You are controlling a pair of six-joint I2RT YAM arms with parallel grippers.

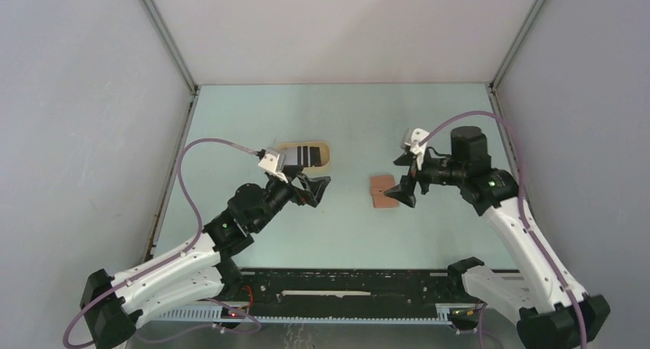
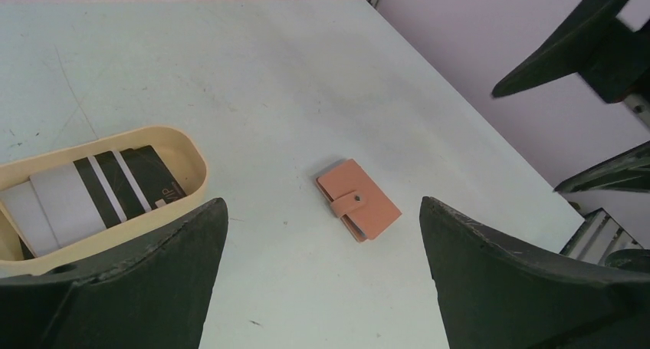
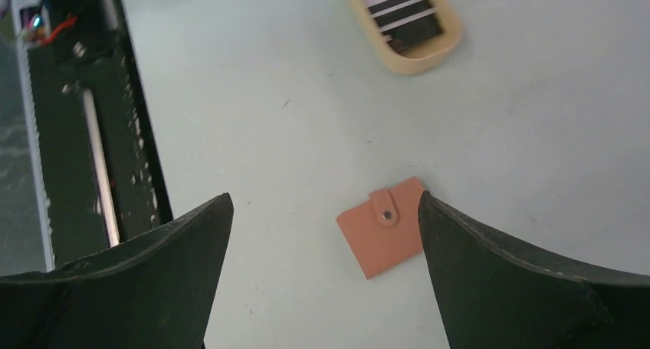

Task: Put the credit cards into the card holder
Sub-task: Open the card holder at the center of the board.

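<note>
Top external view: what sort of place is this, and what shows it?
Probably a robot test cell: left arm and right arm bolted to a table, bare grey walls around it, a card holder and tray set out.

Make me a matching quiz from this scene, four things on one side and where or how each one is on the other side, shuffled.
1 card holder
2 credit cards
3 tray
4 right gripper

A beige, oval
B open, near the card holder
C lying in the tray
D snapped shut on the table

Pairs: 1-D, 2-C, 3-A, 4-B
</note>
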